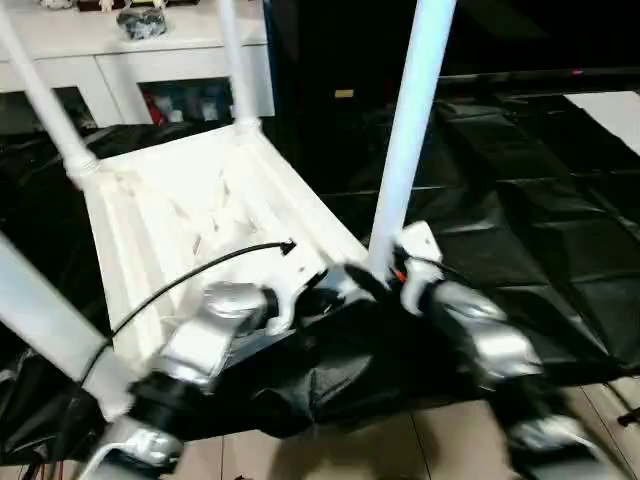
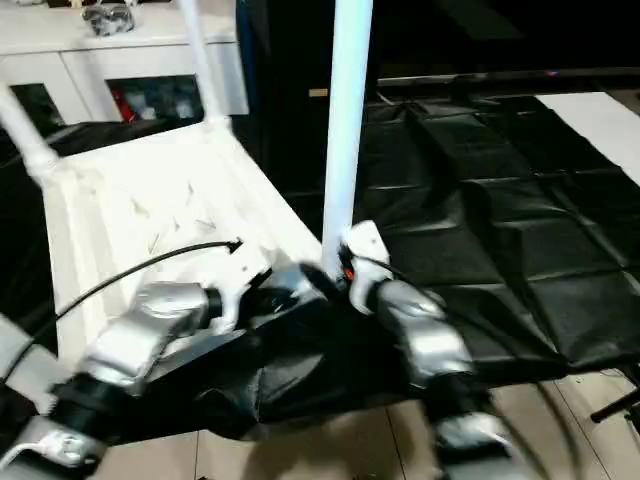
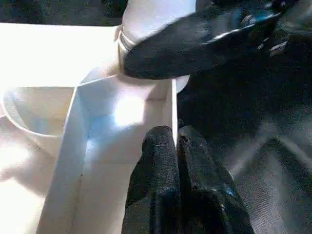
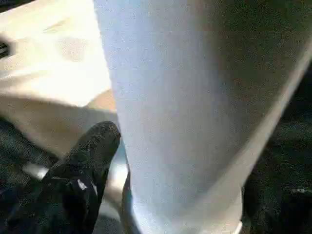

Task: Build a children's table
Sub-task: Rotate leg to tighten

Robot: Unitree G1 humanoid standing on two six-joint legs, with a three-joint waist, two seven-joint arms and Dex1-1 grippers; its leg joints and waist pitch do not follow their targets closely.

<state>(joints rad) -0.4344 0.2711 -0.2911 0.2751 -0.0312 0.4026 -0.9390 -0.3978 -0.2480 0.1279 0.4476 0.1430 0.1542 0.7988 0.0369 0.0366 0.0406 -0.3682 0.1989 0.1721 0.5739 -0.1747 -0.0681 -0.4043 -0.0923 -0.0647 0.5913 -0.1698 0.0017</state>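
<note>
1. At the near right corner of the upturned tabletop (image 1: 190, 215), a long white tapered leg (image 1: 412, 120) is seen standing upright, its long axis running almost straight up from the corner socket, with a slight lean to the right.

2. The right gripper (image 1: 385, 278) is placed at the foot of this leg; one black finger (image 4: 85, 170) is seen lying against the tube just above the collar, but how wide the fingers stand cannot be told.

3. The left gripper (image 3: 173, 165) is set on the tabletop's near edge, just left of the same corner; its two fingers are pressed together over the thin white wall of the rim, so the tabletop appears to be pinched and steadied.

4. The leg lies directly in front of the right gripper and just to the right of the left one, so the right arm is judged the nearer for any seating or twisting of the leg.

5. The tabletop is resting ribbed side up on black sheeting (image 1: 520, 200), with two further legs (image 1: 232, 60) standing at its far corners, before a white cabinet (image 1: 130, 60).

6. A fourth leg (image 1: 45, 320) is seen rising at the near left.
</note>
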